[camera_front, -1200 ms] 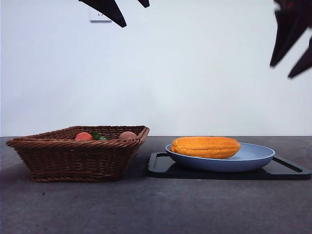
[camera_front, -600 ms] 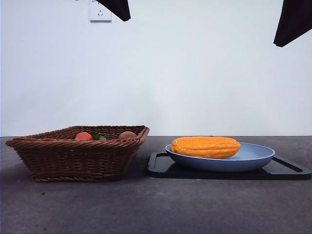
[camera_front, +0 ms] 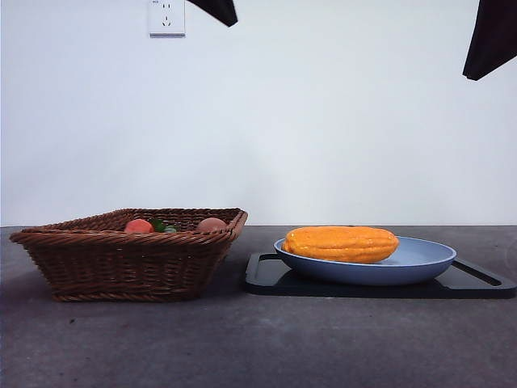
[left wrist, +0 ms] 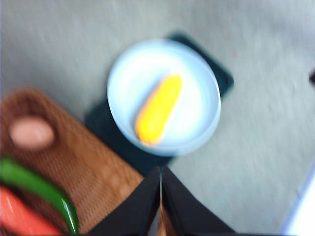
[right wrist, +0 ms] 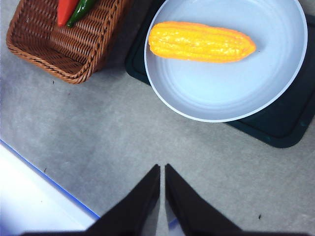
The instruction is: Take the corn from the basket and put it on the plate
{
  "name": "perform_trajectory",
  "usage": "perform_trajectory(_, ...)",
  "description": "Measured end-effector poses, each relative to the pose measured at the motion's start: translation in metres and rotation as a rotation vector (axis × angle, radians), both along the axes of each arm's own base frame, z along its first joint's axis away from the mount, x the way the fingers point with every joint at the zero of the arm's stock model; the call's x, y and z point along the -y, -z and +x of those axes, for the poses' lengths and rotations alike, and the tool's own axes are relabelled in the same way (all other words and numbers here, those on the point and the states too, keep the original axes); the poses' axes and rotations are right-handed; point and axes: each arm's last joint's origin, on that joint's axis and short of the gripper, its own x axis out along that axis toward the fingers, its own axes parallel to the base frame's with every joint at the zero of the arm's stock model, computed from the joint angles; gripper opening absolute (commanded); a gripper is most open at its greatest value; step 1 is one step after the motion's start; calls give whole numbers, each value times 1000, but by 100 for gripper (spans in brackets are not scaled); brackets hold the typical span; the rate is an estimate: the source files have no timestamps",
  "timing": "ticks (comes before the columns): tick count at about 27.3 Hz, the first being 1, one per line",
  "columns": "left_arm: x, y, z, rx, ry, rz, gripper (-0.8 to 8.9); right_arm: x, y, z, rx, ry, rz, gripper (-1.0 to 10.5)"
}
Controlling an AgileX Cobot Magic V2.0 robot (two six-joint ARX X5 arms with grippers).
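Observation:
The orange-yellow corn lies on its side in the blue plate, touched by no gripper. To its left stands the brown wicker basket. Both arms are raised high above the table and show only as black tips at the front view's top. My left gripper is shut and holds nothing, above the basket's edge. My right gripper is shut and holds nothing, over bare table in front of the plate.
The plate rests on a flat black tray. In the basket lie a red fruit, a peach-coloured fruit, a red pepper and a green pepper. A wall socket is on the white back wall.
Both arms have risen and drawn back, the left tip shifting right, until only small black tips remain at the top. Corn, plate and basket have not moved.

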Motion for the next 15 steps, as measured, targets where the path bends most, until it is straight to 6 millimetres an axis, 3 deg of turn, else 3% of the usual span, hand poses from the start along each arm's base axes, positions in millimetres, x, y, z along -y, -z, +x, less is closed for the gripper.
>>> perform_trajectory(2, -1, -4, 3, 48, -10, -19, 8, 0, 0, 0, 0, 0, 0, 3)
perform_trajectory(4, -16, -18, 5, 121, -49, -64, 8, 0, 0, 0, 0, 0, 0, 3)
perform_trajectory(6, -47, -47, -3, 255, -115, -126, 8, 0, 0, 0, 0, 0, 0, 3)
perform_trajectory(9, -102, -85, -41, 458, -212, -222, 8, 0, 0, 0, 0, 0, 0, 3)
perform_trajectory(12, -149, -78, -71, 607, -342, -248, 8, 0, 0, 0, 1, 0, 0, 3)
perform_trajectory(15, -170, -52, -82, 652, -431, -227, 8, 0, 0, 0, 0, 0, 0, 3)
